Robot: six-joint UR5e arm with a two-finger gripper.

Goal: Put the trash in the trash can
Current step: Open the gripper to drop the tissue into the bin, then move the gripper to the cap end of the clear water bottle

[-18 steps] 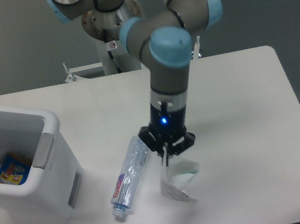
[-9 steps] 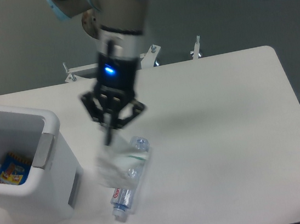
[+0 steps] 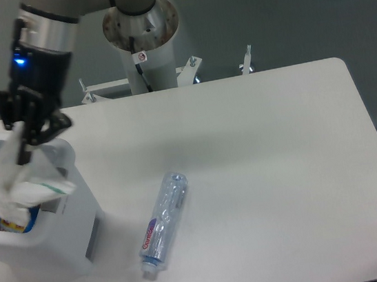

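White table (image 3: 279, 143), bottle (image 3: 162, 223) lying diagonally

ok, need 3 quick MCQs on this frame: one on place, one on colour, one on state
1. Where does the wrapper hang?
A. over the trash can
B. beside the bottle
C. at the table's right edge

2. What colour is the bottle label?
A. blue
B. pink-red
C. yellow

3. What state is the gripper in?
A. open and empty
B. shut on the bottle
C. shut on the wrapper

Key: 1 A, it dangles above the bin's opening. 2 B, the band near the cap end is pink-red. 3 C, the wrapper hangs from the jaws.
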